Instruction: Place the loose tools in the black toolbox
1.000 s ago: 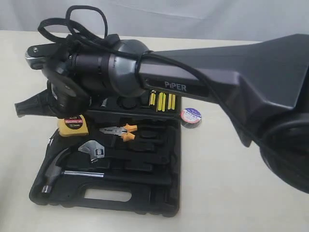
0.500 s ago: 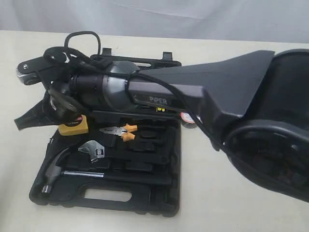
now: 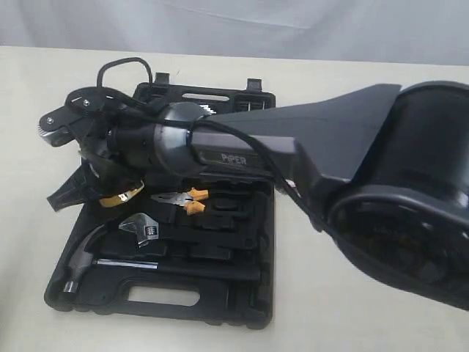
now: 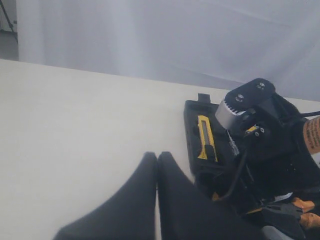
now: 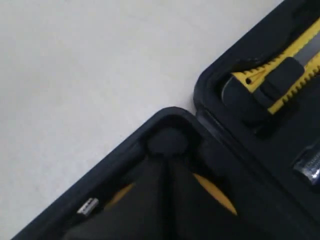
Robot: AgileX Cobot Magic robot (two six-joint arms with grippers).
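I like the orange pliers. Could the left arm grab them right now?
Probably not yet. The right arm stretches across the black toolbox, its wrist close beside the pliers, likely blocking the way in from the left. And the left jaws are shut.

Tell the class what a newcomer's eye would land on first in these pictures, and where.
The big dark right arm stretches across the exterior view from the right, above the open black toolbox. Its shut right gripper hangs over the yellow tape measure at the case's left edge. Orange-handled pliers lie mid-case, a steel hammer nearer the handle.
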